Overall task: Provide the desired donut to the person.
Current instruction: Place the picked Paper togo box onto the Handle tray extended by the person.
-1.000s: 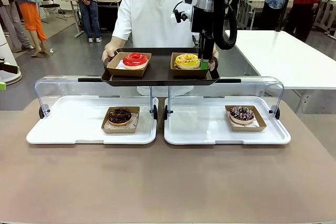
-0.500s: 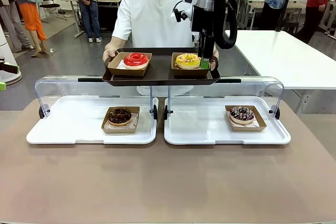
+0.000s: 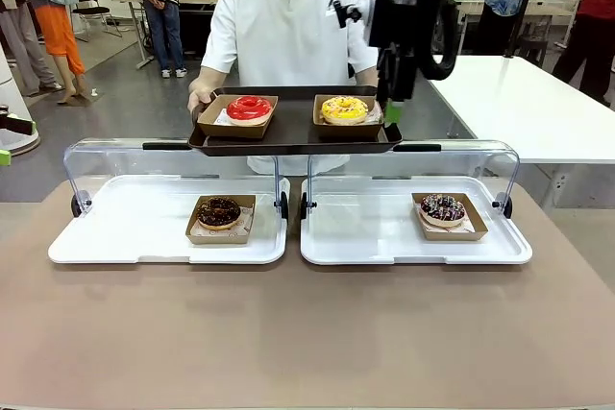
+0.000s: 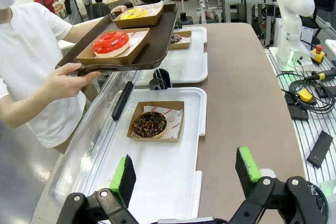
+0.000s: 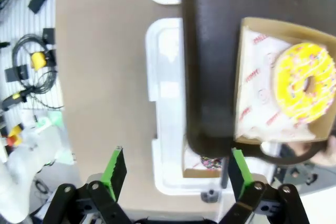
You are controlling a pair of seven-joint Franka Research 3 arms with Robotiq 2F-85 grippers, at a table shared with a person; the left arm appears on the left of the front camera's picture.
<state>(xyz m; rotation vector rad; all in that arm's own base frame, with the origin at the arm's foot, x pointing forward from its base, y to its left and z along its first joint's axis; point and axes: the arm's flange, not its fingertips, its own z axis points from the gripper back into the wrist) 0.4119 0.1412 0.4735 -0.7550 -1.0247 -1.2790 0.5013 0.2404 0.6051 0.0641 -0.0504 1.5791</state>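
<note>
Your right gripper (image 3: pixel 394 110) hangs fingers-down from a vertical wrist at the right end of the dark tray (image 3: pixel 288 137), jaws spread wide, nothing between them. In the right wrist view the green pads (image 5: pixel 116 170) straddle bare table and the tray corner. The yellow donut (image 3: pixel 344 108) sits in its cardboard box on the tray, just beside that gripper; the red donut (image 3: pixel 248 108) sits in the left box. The person (image 3: pixel 283 26) holds the tray level above the clear lids, one hand (image 3: pixel 200 98) on its left edge. Your left gripper (image 4: pixel 185 176) is fully open and empty off to the left of the left white tray (image 4: pixel 191 72), with the chocolate donut (image 4: pixel 149 124) ahead of it.
</note>
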